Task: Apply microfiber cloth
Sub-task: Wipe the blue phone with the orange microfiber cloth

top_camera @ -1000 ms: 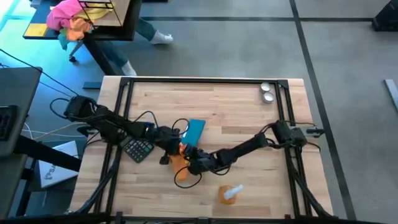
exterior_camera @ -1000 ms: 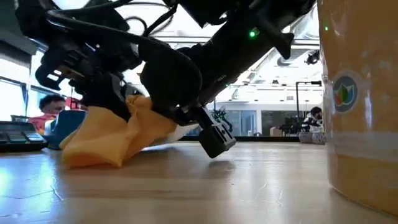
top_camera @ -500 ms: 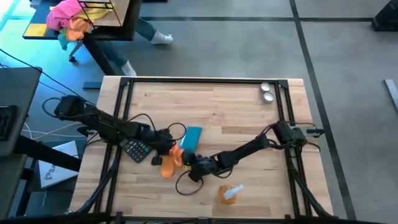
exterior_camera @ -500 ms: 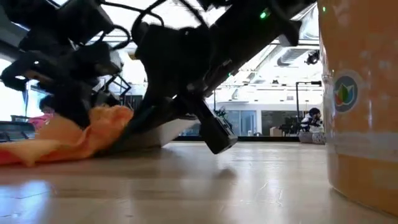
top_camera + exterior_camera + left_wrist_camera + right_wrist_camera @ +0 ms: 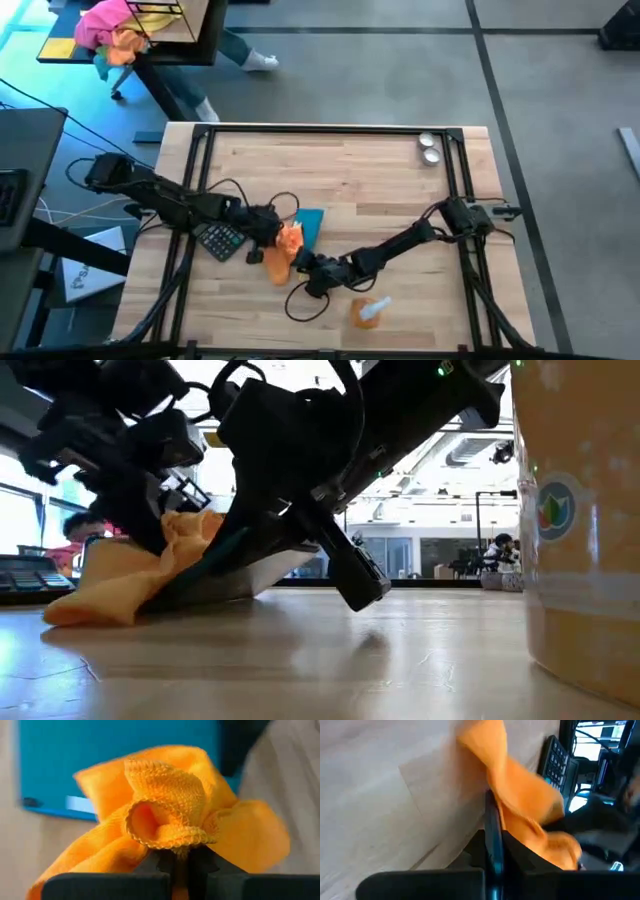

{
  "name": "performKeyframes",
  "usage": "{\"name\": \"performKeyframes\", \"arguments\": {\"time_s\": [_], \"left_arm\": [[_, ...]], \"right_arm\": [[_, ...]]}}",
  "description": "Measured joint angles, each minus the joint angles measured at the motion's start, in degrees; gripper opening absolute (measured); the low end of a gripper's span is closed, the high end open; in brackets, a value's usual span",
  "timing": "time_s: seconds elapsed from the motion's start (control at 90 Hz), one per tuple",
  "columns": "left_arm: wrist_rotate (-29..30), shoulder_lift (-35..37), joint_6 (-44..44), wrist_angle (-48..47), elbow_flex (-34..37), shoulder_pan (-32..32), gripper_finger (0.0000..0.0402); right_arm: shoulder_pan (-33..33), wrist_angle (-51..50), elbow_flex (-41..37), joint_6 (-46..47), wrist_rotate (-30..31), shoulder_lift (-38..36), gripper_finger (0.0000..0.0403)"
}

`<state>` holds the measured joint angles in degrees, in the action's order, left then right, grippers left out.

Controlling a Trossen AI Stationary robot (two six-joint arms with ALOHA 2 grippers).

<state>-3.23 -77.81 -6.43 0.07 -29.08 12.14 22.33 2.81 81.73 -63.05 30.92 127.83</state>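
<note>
The orange microfiber cloth (image 5: pixel 285 247) lies bunched against the near left edge of a flat teal device (image 5: pixel 310 222) at the table's middle. My left gripper (image 5: pixel 270 232) comes in from the left and is shut on the cloth (image 5: pixel 170 810). My right gripper (image 5: pixel 306 267) comes in from the right and is shut on the device's near edge. In the low view the device (image 5: pixel 265 568) stands tilted, its raised edge toward my right gripper, and the cloth (image 5: pixel 120 585) drapes down onto the table. My left gripper pinches a gathered fold of the cloth (image 5: pixel 177 845) between its two fingers, several layers with the hemmed edge curled over. The fingers come slanting down from the table's left. The cloth's loose end trails on the table. My right gripper pinches the teal device's thin edge (image 5: pixel 493 827) between its two fingers, coming low from the table's right and near side. The device is tilted, its held edge raised and its lower edge (image 5: pixel 170 600) down at the table.
A black calculator (image 5: pixel 222 240) lies left of the cloth under my left arm. A spray bottle with orange liquid (image 5: pixel 369 312) lies near the front edge and fills the low view's right. Two small metal tins (image 5: pixel 430 148) sit far right. A black cable (image 5: pixel 305 300) loops near the front.
My left gripper has dragged the cloth toward the table's left and then back against the teal device, staying shut on it. The cloth has stayed bunched in my left gripper. My right gripper has shifted a little toward the near edge with the device.
</note>
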Motion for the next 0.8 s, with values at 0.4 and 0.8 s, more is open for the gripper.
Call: {"name": "performKeyframes", "arguments": {"time_s": [0.4,0.8], "left_arm": [[27.49,-7.52,14.43,13.35,0.03,-3.63,0.0],[13.03,-10.07,21.52,27.61,-0.91,-16.07,0.0001]], "right_arm": [[0.68,4.44,-0.12,-3.16,-9.3,0.09,0.0],[0.38,6.76,-0.11,-3.08,-8.82,0.13,0.0]]}}
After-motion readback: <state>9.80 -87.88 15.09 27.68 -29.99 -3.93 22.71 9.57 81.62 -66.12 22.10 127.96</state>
